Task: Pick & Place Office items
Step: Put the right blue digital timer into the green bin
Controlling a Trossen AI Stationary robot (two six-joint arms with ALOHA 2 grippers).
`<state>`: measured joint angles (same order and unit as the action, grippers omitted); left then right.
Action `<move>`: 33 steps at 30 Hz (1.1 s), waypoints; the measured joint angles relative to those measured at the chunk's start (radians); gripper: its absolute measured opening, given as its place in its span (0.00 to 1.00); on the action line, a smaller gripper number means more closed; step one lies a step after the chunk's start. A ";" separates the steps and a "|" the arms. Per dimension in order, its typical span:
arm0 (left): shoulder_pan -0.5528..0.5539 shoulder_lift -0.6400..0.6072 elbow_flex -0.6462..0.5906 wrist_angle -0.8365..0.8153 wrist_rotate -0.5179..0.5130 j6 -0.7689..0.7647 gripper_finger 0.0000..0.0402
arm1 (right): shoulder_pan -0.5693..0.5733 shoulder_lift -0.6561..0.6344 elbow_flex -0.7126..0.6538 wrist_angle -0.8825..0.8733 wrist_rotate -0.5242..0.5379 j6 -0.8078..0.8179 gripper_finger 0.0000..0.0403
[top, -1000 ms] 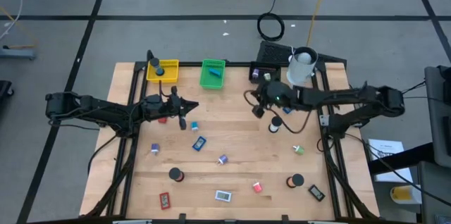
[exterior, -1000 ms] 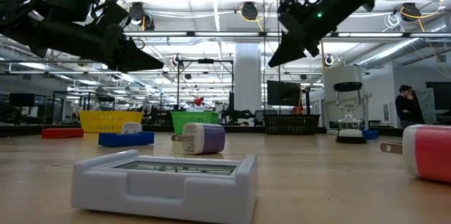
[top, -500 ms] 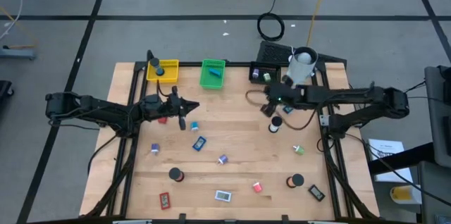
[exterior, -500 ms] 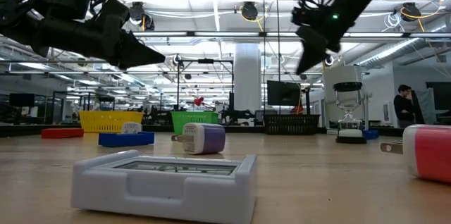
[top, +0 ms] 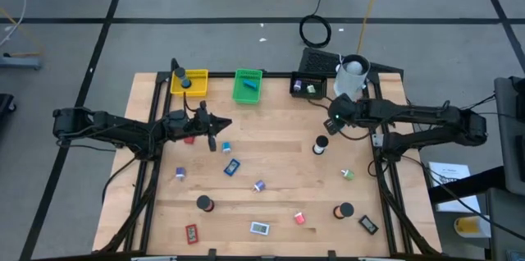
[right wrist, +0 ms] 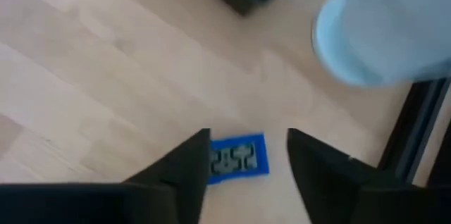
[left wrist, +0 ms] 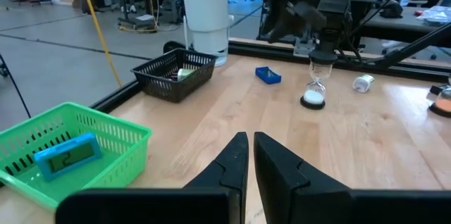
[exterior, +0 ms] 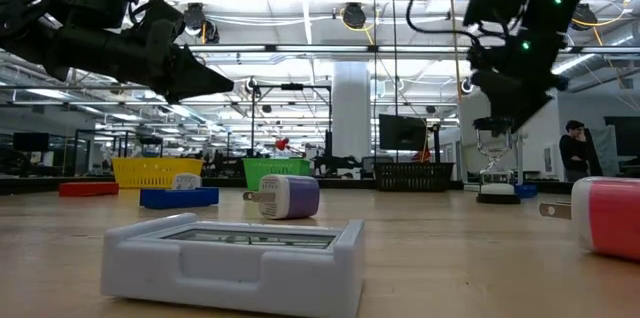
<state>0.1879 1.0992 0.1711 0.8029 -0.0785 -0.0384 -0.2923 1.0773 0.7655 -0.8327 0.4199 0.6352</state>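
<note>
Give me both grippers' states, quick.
Left gripper: shut, empty, above the table.
Right gripper: open, holding nothing, over a small blue piece near the white cup.

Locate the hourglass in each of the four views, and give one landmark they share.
High view: the hourglass stands right of the table's middle, close by the right arm's end.
Low view: far down the table, right of centre, under the right arm.
Left wrist view: across the table, in front of the other arm.
Right wrist view: not in it.
Shared landmark: the white cup at the table's far right corner.
</note>
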 joint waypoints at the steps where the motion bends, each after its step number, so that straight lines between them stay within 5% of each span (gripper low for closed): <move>1: 0.000 0.000 0.000 -0.001 0.001 0.002 0.08 | 0.004 -0.003 -0.024 0.008 0.001 0.025 0.52; 10: 0.000 0.000 0.000 -0.003 0.001 0.003 0.08 | 0.000 0.000 -0.154 0.127 0.054 0.225 0.79; 14: 0.000 0.000 0.000 -0.007 0.000 0.003 0.08 | -0.009 0.000 -0.202 0.173 0.060 0.368 0.79; 21: 0.000 0.000 0.000 -0.007 0.000 0.003 0.08 | -0.007 0.013 -0.339 0.496 0.054 0.511 0.79; 33: 0.000 0.000 0.000 -0.007 -0.001 0.010 0.08 | -0.007 0.023 -0.347 0.491 0.103 0.462 0.80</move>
<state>0.1875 1.0992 0.1711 0.7956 -0.0795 -0.0288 -0.2993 1.1004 0.4187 -0.3415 0.5232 1.0977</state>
